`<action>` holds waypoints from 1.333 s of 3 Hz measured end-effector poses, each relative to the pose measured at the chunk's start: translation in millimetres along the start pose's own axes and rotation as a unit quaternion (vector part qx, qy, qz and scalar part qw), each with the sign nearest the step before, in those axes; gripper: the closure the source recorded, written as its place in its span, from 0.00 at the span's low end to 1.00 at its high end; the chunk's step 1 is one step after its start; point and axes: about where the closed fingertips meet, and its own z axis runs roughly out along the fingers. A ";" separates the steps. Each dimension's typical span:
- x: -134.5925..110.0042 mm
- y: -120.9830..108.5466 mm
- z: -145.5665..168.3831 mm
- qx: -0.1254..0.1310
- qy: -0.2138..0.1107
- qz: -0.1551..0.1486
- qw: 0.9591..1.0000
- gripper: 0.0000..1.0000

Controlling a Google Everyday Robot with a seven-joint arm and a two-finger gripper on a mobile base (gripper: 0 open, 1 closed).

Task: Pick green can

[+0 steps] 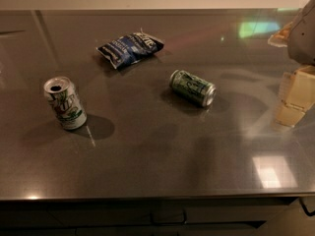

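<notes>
Across the whole view: dark grey counter (162, 151), glossy, with a pale wall behind its far edge.
Left: white can (65, 103), standing upright, opened top facing up, green and red markings on a pale body; its shadow falls to the right on the counter.
Left of centre, farther back: blue snack bag (129, 48), crumpled, lying flat, white lettering on dark blue; well apart from both cans.
Right of centre: green can (192, 87), lying on its side, dark green with pale scribbly markings, its silver end turned toward the lower right; it touches nothing but the counter.
Position of green can relative to others: right of the white can, in front and to the right of the snack bag, left of the gripper.
Lower right of surface: bright rectangular reflection (274, 171) near the front edge.
Right edge: gripper (294, 100), cream-coloured blocky parts under a grey housing, above the counter, only partly in view; well apart from the green can and holding nothing visible.
Gripper state: spread fully open.
</notes>
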 end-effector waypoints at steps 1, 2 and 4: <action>-5.8 2.3 -6.7 0.007 -0.009 -0.003 1.000 0.00; -20.5 -25.3 20.0 0.005 -0.018 -0.019 1.000 0.00; -60.6 -87.0 102.3 -0.015 -0.029 -0.030 0.999 0.00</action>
